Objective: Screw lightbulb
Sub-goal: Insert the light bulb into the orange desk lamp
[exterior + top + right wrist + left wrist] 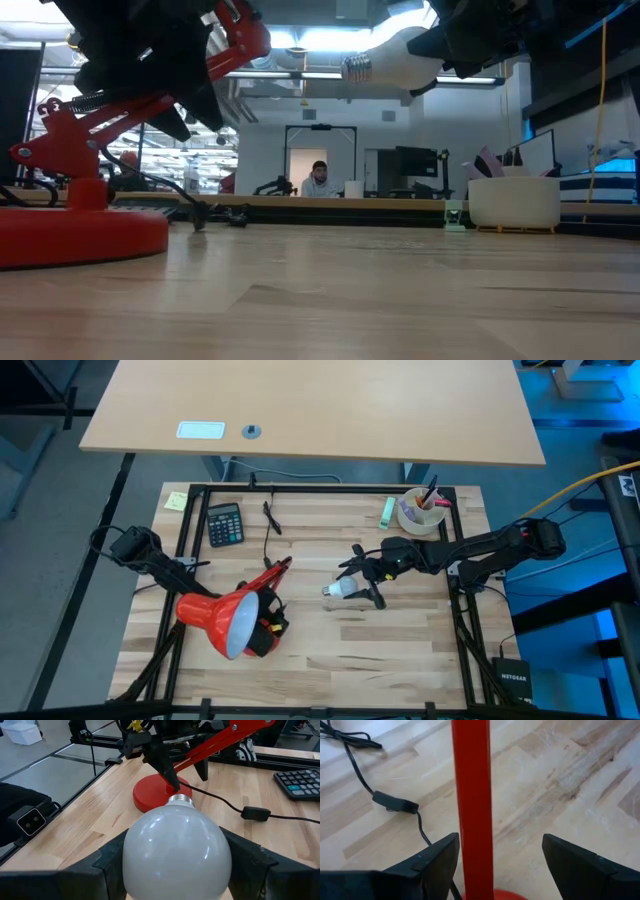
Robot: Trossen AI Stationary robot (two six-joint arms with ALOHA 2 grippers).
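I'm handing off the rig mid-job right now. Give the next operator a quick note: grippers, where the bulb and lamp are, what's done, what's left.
Right gripper: shut on the small white rounded lightbulb, held above the table, silvery screw base toward the red desk lamp.
Left gripper: open, fingers either side of the lamp's red arm, not clamped.
Lamp shade lies left of the bulb, apart from it.
Done: bulb picked up.
Left: steady the lamp, bring the base to the socket, screw in.
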